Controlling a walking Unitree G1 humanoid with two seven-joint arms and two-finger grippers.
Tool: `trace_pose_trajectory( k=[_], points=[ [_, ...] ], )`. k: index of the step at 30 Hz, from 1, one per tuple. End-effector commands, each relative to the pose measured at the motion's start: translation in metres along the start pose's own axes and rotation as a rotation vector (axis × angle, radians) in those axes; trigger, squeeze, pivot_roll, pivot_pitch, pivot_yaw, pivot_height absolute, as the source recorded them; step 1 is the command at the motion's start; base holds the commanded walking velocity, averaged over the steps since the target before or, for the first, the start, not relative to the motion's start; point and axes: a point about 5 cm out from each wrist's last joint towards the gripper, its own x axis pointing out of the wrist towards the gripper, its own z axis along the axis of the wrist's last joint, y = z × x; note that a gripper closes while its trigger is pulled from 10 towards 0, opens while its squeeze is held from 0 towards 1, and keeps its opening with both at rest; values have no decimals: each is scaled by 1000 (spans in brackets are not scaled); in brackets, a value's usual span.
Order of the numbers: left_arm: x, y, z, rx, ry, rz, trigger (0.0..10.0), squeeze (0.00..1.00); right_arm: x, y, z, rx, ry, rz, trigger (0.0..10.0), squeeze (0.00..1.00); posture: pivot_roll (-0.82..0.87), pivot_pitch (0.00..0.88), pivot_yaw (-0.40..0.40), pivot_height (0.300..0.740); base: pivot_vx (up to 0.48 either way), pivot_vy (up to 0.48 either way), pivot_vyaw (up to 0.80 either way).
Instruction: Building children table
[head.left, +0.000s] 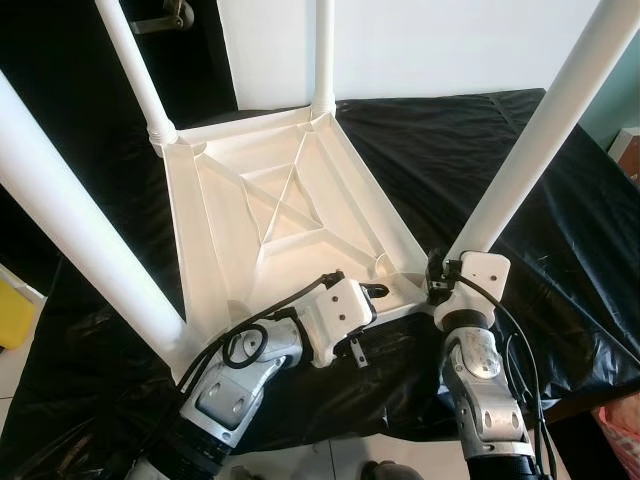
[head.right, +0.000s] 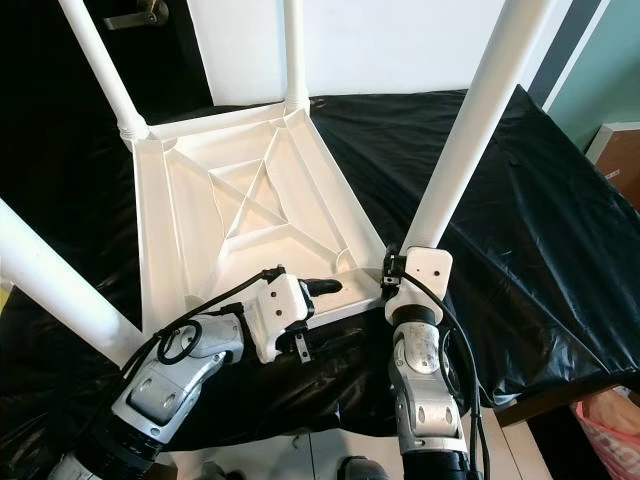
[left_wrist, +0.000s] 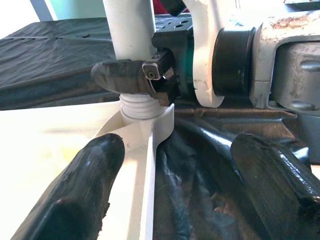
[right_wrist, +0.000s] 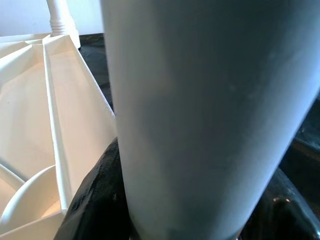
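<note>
A white children's table (head.left: 290, 200) lies upside down on a black cloth, with its legs standing up. My right gripper (head.left: 440, 275) is shut on the base of the near right leg (head.left: 530, 140); in the right wrist view that leg (right_wrist: 210, 115) sits between the black fingers (right_wrist: 95, 200). My left gripper (head.left: 375, 292) is open at the table's near edge, just left of that corner. In the left wrist view its fingers (left_wrist: 75, 195) straddle the table's rim (left_wrist: 150, 165), one over the white underside and one over the cloth, facing the right gripper's finger (left_wrist: 125, 77).
The near left leg (head.left: 80, 230) rises close to my left arm. Two more legs (head.left: 135, 70) (head.left: 324, 55) stand at the far corners. The black cloth (head.left: 560, 250) covers the surface and drops off at the near edge. A yellow object (head.left: 12, 315) is at the left and a pink bag (head.left: 620, 430) at the lower right.
</note>
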Motion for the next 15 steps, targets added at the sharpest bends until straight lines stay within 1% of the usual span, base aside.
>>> trace_pose_trajectory(
  k=[1,2,3,4,5,6,7,10,11,14,15],
  points=[
    [1,-2,-2,-1,6,-21,10000,0,-10,-5,-28,-36,141,-27,10000,0,-158,102,38,740,0,0,0],
    [1,-2,-2,-1,5,-21,10000,0,-10,-3,-27,-41,131,-29,10000,0,-157,102,40,740,0,0,0],
    [1,-2,-2,0,6,-21,10000,0,-10,-2,-25,-34,119,-27,10000,600,-157,102,40,740,0,0,0],
    [1,-2,-2,0,6,-21,10000,0,-10,-2,-25,-34,119,-27,10000,600,-157,102,40,740,0,0,0],
    [0,-2,-2,0,6,-21,10000,0,-10,-1,-22,-16,105,-27,10000,1000,-157,103,40,740,0,0,0],
    [0,-2,-2,0,7,-20,10000,0,-10,0,-19,7,86,-13,10000,1000,-155,105,41,740,0,0,0],
    [0,-2,-2,0,7,-20,10000,0,-10,0,-19,7,86,-13,10000,1000,-155,105,41,740,0,0,0],
    [-1,-2,-2,-2,9,-18,10000,0,-9,-1,-9,54,34,51,10000,1000,-155,108,40,740,0,0,0],
    [-1,-2,-2,-2,9,-18,10000,0,-9,-1,-9,54,34,51,10000,1000,-155,108,40,740,0,0,0],
    [-1,-3,-3,-4,10,-16,10000,0,-6,-5,-2,82,0,116,10000,1000,-155,117,35,740,0,0,0],
    [-1,-3,-3,-4,10,-16,10000,0,-6,-5,-2,82,0,116,10000,1000,-155,117,35,740,0,0,0]
  ],
)
